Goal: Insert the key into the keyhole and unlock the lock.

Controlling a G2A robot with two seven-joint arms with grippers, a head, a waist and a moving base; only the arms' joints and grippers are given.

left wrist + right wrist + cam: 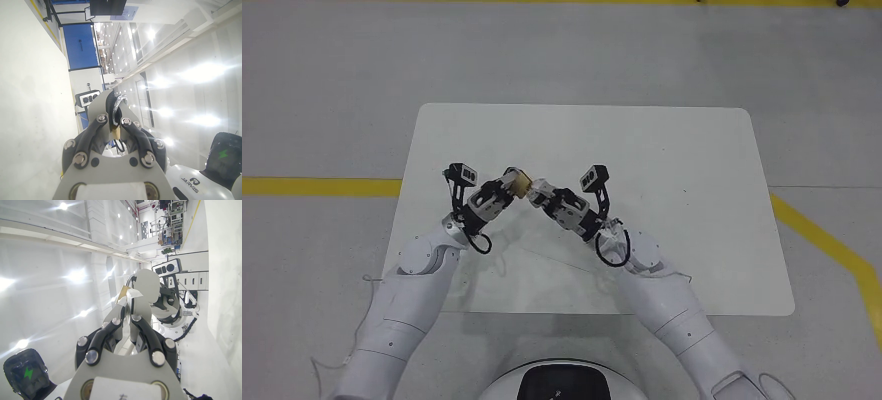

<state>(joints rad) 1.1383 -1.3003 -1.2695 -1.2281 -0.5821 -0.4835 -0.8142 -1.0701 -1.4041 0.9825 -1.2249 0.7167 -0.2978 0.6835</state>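
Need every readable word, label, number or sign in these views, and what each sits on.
Green lightning-bolt sign: on dark module.
Brand wordmark, not transcribed: blue panel.
Brand wordmark, partly hidden: white cabinet.
Brand wordmark, not transcribed: white shell.
Posters: too small to read.
No numbers legible.

You're in an industrial lab: yellow floor tape (pixel 322 186) mid-left, blue perforated panel (pixel 79 47) upper left, equipment racks (pixel 170 213) upper right.
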